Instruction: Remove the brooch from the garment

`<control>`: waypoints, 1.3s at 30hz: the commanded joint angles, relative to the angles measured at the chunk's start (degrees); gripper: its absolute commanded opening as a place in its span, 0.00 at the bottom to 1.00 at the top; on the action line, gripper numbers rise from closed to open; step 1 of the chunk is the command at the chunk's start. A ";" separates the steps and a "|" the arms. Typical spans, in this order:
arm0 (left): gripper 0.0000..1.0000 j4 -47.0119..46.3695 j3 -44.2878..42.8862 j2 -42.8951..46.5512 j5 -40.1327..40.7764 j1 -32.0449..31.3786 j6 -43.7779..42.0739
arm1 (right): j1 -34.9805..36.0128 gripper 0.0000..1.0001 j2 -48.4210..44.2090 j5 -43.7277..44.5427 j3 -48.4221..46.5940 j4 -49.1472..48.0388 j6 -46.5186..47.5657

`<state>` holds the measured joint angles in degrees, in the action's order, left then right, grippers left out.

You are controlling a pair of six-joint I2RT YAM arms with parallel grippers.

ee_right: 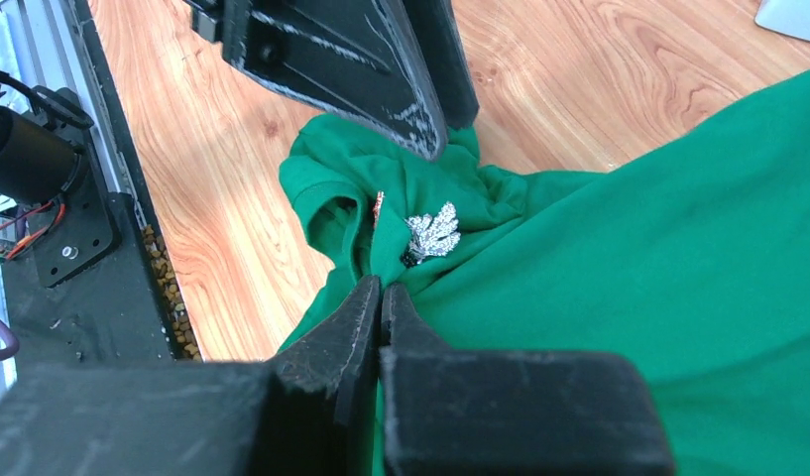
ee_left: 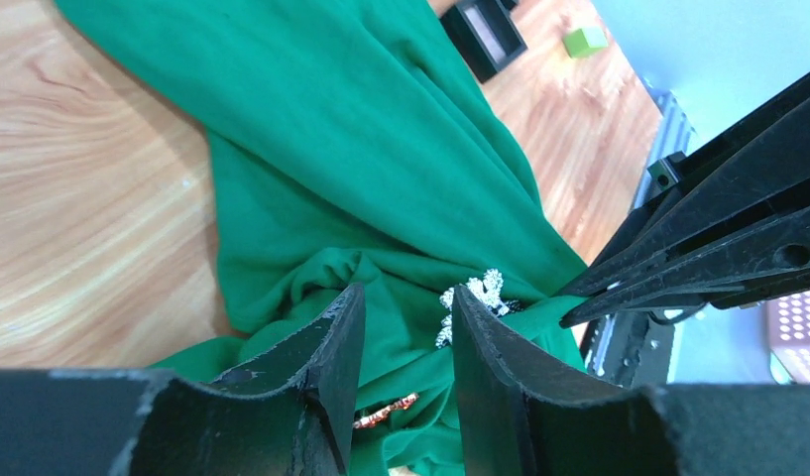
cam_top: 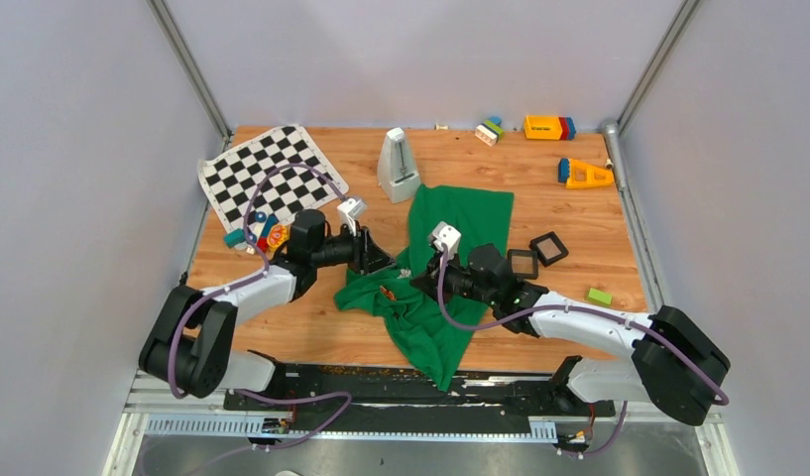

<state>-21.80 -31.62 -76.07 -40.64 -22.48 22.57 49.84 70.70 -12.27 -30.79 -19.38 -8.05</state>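
Garment (cam_top: 460,223) observed spread on the wooden table (cam_top: 579,223), bunched at its near-left end, where both grippers meet. Brooch (ee_left: 386,412) noted as a small red-orange piece fixed in the bunched folds, seen edge-on, near a silvery leaf-shaped pin (ee_right: 433,233). Left gripper (ee_left: 407,297) held with fingers parted over the bunched cloth, the brooch visible in the gap; nothing clamped. Right gripper (ee_right: 381,288) closed, tips set against a fold just beside the pin; pinched cloth cannot be confirmed.
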 commanded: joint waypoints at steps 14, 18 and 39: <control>0.42 -12.46 -3.53 -12.53 -15.76 -2.14 7.79 | 0.34 0.00 0.23 -2.30 -1.08 -2.75 2.42; 0.26 -12.49 -4.04 -13.23 -16.77 -2.83 7.90 | 0.34 0.00 1.86 -2.85 -2.11 -2.00 2.34; 0.00 4.63 1.22 9.57 13.30 -2.92 -4.31 | 0.25 0.00 10.94 8.62 -9.14 6.80 0.09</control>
<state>-19.25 -32.03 -71.50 -37.12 -25.12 21.78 49.84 80.77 -6.50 -37.67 -14.26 -6.96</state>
